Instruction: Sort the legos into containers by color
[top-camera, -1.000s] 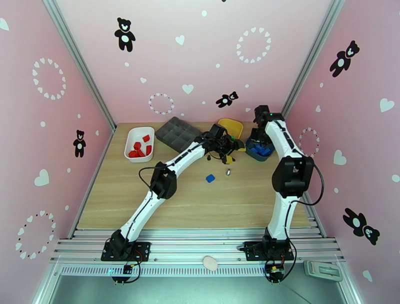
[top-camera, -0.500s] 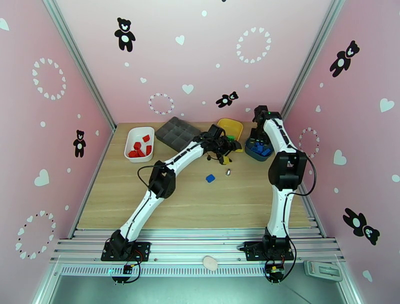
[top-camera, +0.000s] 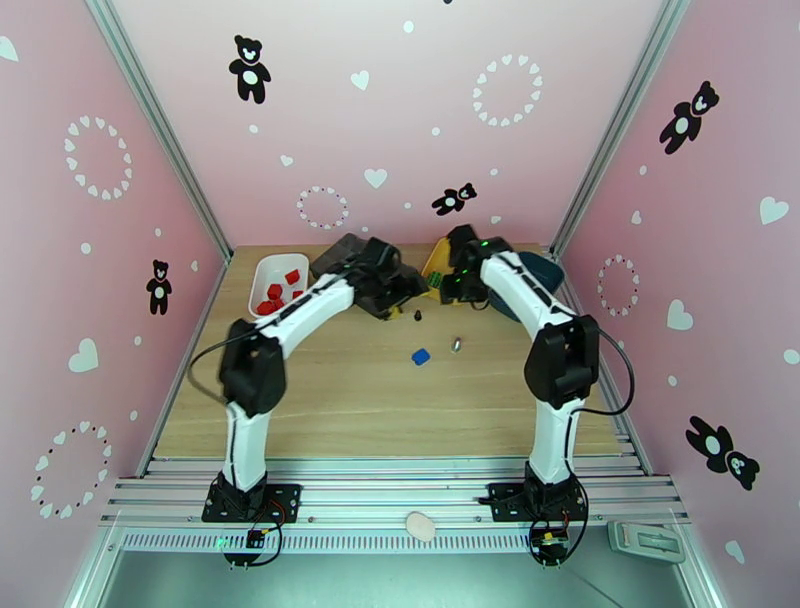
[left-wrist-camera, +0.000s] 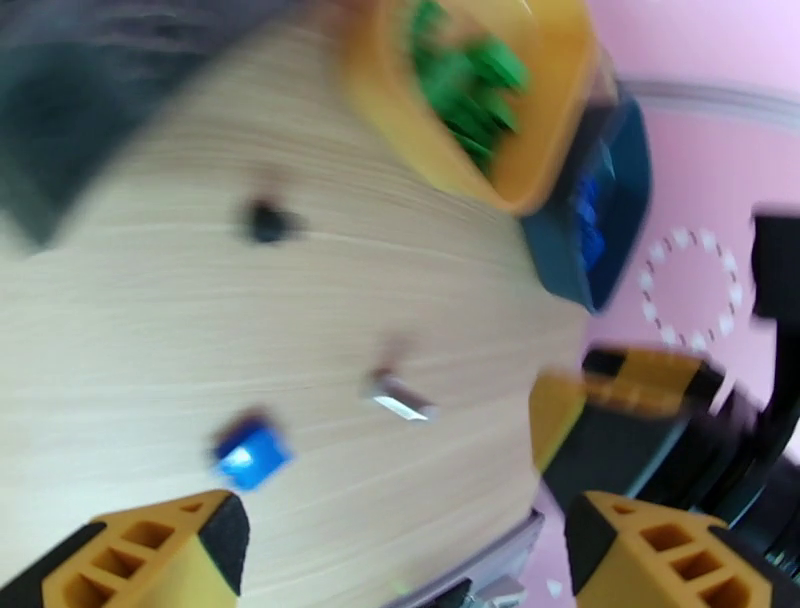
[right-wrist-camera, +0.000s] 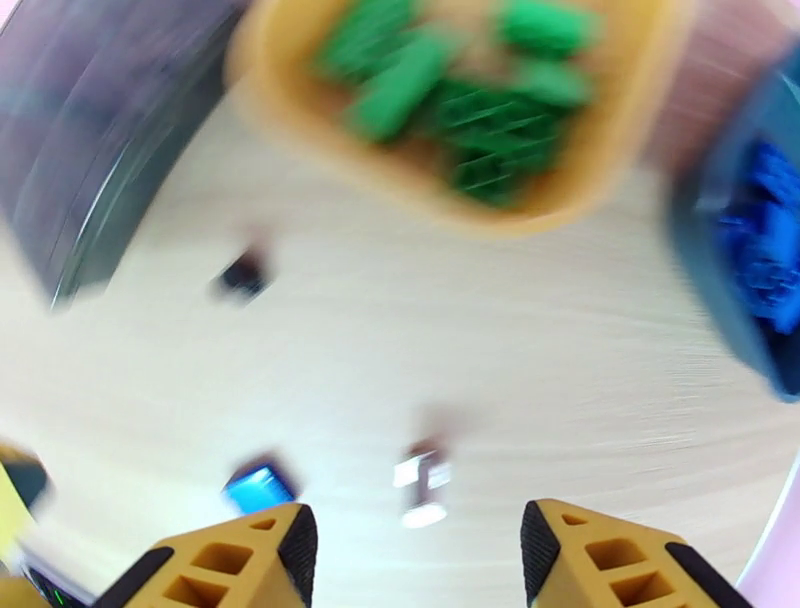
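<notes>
One blue lego (top-camera: 420, 355) is seen lying loose on the table (top-camera: 350, 400), near a small silvery bit (top-camera: 456, 344). Further back, the left gripper (left-wrist-camera: 400, 535) and right gripper (right-wrist-camera: 410, 545) are both held with fingers spread, nothing between them. At the far edge, red legos (top-camera: 272, 295) are piled in the white bin (top-camera: 264, 268), green legos (right-wrist-camera: 450, 100) in the yellow bin (right-wrist-camera: 540, 205), blue legos (right-wrist-camera: 770, 220) in the teal bin (top-camera: 543, 268).

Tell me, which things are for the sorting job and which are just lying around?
For the job: loose blue lego; red legos in white bin; green legos in yellow bin; blue legos in teal bin.
Lying about: dark grey tray; small black bit; silvery bit.
</notes>
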